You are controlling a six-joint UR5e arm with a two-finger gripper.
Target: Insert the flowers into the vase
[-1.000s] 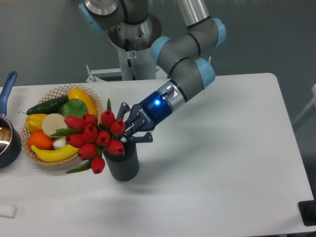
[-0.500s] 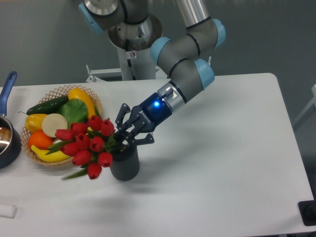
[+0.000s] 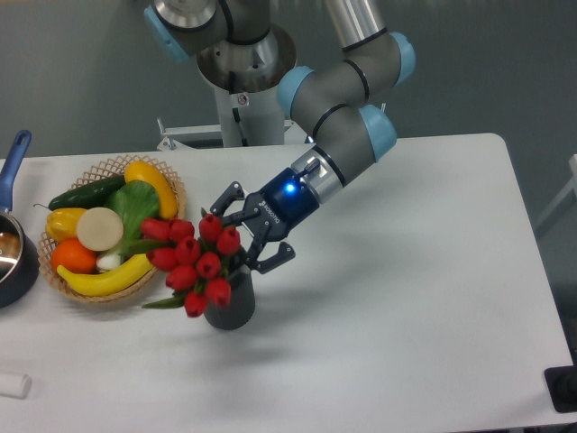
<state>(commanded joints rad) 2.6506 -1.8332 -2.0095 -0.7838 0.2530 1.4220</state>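
The fingers (image 3: 270, 258) were spread, pinching nothing. The gripper (image 3: 245, 236) sat at two o'clock of the flowers (image 3: 194, 263), whose stems rested in the vase (image 3: 231, 305) mouth, buds leaning toward nine o'clock. Insertion looked nearly done; next move called for backing clear without snagging.

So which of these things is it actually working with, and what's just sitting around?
In use:
- flowers
- vase
- end effector

Just lying about:
- wicker basket of fruit and vegetables
- pot with blue handle
- small white object at the table's front edge
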